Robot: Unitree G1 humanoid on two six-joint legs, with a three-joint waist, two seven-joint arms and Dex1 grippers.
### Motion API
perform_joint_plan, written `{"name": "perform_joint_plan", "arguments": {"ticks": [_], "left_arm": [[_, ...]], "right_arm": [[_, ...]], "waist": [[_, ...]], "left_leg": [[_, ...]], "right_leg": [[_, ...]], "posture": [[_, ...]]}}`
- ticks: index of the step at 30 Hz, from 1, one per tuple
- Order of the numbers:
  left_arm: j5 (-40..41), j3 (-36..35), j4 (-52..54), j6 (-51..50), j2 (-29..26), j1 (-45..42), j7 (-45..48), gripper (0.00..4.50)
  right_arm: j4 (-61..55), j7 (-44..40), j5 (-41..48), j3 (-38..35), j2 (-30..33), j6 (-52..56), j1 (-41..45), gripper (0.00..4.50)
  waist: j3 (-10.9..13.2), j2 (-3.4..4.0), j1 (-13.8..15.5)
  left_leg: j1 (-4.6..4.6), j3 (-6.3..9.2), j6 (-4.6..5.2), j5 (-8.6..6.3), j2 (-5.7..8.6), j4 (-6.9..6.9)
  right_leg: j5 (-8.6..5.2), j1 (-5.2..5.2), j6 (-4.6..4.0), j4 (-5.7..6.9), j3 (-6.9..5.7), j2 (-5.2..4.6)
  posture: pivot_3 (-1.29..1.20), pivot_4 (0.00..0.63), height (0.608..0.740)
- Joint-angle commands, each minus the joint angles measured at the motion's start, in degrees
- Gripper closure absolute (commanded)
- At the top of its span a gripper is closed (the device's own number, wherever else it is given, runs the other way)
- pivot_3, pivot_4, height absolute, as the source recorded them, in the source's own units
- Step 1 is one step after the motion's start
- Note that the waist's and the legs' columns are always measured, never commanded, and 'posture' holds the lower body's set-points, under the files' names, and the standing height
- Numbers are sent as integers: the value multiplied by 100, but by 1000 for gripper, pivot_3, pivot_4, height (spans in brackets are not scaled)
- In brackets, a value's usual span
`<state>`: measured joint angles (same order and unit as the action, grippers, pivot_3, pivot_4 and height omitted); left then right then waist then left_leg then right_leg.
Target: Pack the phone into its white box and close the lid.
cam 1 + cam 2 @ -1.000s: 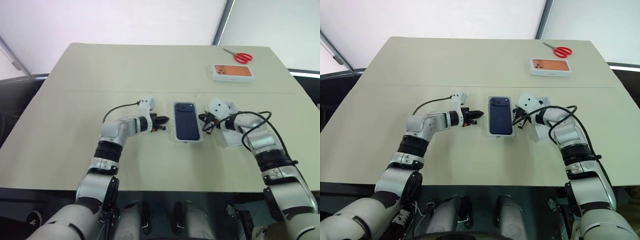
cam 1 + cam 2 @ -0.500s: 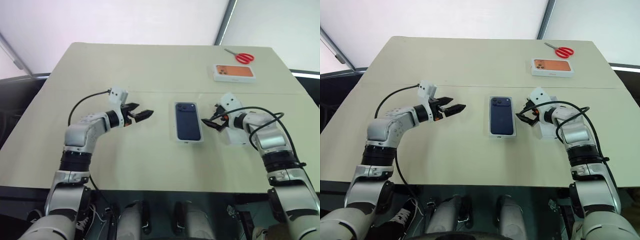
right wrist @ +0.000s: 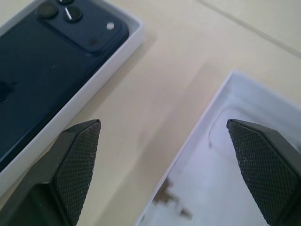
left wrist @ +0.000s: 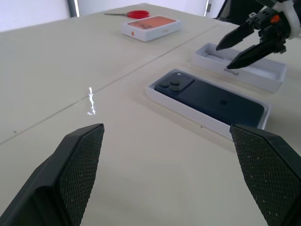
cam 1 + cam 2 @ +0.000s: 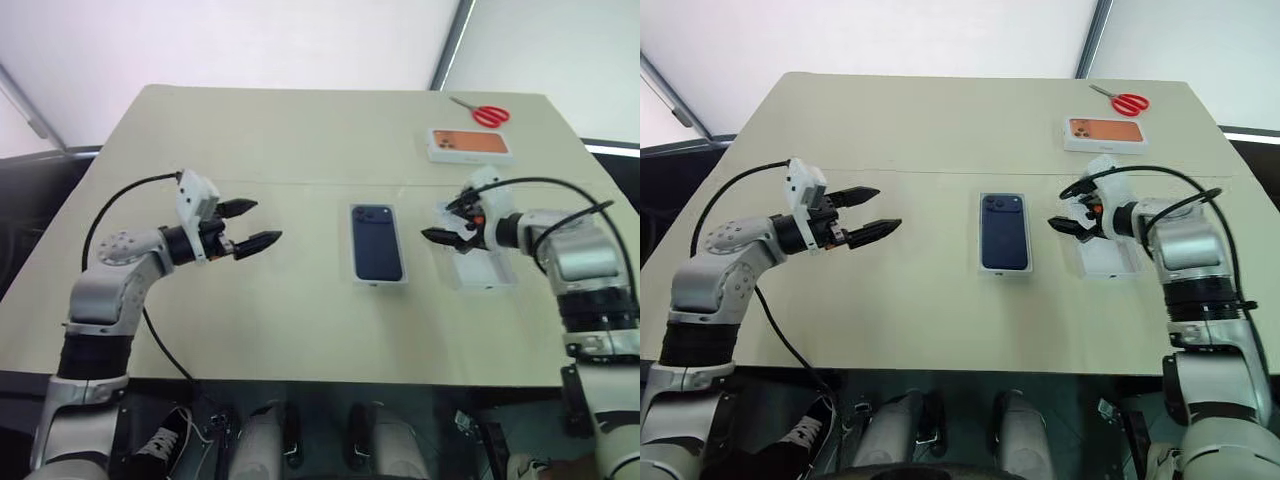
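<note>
The dark navy phone (image 5: 377, 242) lies back up inside the shallow white box (image 5: 378, 284) at the middle of the table. To its right the lid (image 5: 482, 272) rests inside up, plain white. My right gripper (image 5: 437, 222) hovers over the lid's left side, open and empty, pointing toward the phone. My left gripper (image 5: 262, 222) is open and empty too, well to the left of the box and raised off the table. From the left wrist, the phone (image 4: 214, 100) and the right gripper (image 4: 225, 54) appear beyond my fingers.
A white box with an orange phone picture (image 5: 468, 145) sits at the far right of the table, with red scissors (image 5: 484, 113) just behind it. A seam (image 5: 300, 184) crosses the tabletop behind the phone.
Both grippers went from shut to open. My left arm pulled away left and up from the box. My right gripper drew back right, over the lid.
</note>
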<state>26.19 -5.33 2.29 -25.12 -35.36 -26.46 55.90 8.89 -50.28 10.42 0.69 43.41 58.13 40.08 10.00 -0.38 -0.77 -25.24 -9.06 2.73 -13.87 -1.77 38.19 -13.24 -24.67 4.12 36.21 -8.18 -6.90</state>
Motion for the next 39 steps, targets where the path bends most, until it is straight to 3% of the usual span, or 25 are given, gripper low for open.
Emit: {"name": "perform_joint_plan", "arguments": {"ticks": [1, 8, 18, 21, 28, 29, 39], "left_arm": [[-17, -64, 133, 490, -157, 95, 338, 0], [-326, 136, -48, 1112, -260, 285, 655, 0], [-310, 152, 49, 1276, 55, 337, 377, 0], [-317, 167, 74, 1287, 77, 355, 318, 0], [-347, 227, 79, 1321, 112, 326, 213, 0], [-348, 231, 74, 1319, 111, 321, 217, 0], [-463, 242, -123, 1334, 147, 231, 146, 0]], "right_arm": [[-659, 97, 291, 23, 176, 1171, 20, 22], [-989, 938, 316, 74, -40, 2646, 193, 22], [-963, 1853, 220, 71, -305, 3028, 371, 22], [-964, 2020, 259, -33, -410, 3129, 324, 816], [-935, 2415, 209, -137, -597, 3100, 280, 4267], [-927, 2459, 200, -137, -616, 3086, 277, 4424], [-795, 2969, 362, -1264, -1684, 3038, 801, 4424]], "waist": [[-1, 2, -4], [-1, 3, 5], [-1, 3, 2], [-1, 3, -5], [-2, 0, 5], [-2, 0, 5], [-1, 2, -29]], "left_leg": [[-4, 0, 0, 0, -1, 0], [-20, -5, 0, 0, -1, -1], [-23, -8, 3, 1, -1, -1], [-22, -9, 4, 1, -2, -1], [-21, -10, 4, 1, -3, 0], [-21, -10, 4, 1, -3, 0], [-20, -14, 4, 1, -5, -4]], "right_leg": [[1, -5, -2, 0, 0, 0], [5, -24, -8, 0, 0, 0], [6, -24, -6, 0, -2, 7], [6, -24, -6, 1, -2, 10], [6, -21, -5, 1, -4, 13], [6, -20, -5, 1, -4, 14], [6, -25, -5, 5, -5, 21]], "posture": [[0, 150, 738], [0, 150, 738], [0, 150, 738], [0, 150, 738], [0, 150, 738], [0, 150, 738], [0, 150, 738]]}}
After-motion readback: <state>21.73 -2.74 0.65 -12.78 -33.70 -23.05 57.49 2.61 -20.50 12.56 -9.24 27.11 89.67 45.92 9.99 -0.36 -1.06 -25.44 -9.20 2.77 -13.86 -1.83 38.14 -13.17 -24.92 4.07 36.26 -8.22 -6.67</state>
